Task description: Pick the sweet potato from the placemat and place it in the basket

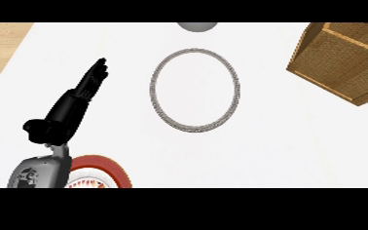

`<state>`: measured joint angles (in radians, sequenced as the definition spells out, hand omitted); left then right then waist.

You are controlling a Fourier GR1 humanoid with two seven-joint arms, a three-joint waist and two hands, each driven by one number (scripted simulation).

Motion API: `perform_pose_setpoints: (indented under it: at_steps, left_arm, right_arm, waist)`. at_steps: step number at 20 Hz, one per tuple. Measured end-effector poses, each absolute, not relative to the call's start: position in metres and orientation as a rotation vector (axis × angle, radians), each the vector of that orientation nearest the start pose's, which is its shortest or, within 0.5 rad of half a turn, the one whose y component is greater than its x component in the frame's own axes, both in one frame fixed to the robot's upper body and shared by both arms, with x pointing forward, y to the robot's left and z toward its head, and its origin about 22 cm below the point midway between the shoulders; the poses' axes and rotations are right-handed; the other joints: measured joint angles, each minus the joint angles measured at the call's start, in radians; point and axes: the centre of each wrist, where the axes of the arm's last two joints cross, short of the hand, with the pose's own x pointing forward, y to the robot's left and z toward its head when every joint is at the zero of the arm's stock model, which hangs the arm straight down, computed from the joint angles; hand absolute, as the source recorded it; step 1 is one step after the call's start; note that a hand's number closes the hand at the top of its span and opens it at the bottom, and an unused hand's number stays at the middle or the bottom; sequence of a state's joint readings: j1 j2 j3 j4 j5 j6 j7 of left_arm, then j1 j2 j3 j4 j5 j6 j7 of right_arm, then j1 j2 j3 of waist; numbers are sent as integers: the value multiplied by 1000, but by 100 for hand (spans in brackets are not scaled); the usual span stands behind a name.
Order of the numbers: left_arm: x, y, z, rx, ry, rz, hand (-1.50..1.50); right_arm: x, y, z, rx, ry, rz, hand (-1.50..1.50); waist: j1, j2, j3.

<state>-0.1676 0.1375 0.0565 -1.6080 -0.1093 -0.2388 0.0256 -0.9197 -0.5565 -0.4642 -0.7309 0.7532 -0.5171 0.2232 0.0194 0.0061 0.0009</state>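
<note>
Here, left hand (68, 109) beside the grey-rimmed placemat (195, 91), fingers (94, 77) straight and together, basket (334, 61) well apart.

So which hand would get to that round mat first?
The left hand, probably: it is open, fingers straight, just left of the mat. The right hand is not in view. The basket sits far right, though, and no sweet potato shows on the mat.

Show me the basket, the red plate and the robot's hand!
basket (327, 63), head view, on its woven side wall.
red plate (115, 167), head view, on its red rim.
left hand (69, 109), head view, on its palm.
</note>
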Motion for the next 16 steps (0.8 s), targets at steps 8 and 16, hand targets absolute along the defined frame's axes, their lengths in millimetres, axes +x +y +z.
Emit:
perform_pose_setpoints:
  at_steps: [8,16]
  left_arm:
    - [282,261,62,29,-1695,-397,0]
    - [277,259,61,18,-1689,-396,0]
  right_arm:
    - [411,-419,183,-1377,-1485,-283,-150]
    - [413,-429,201,-1339,-1576,-304,-150]
  waist:
    - [2,2,0]
    - [4,1,0]
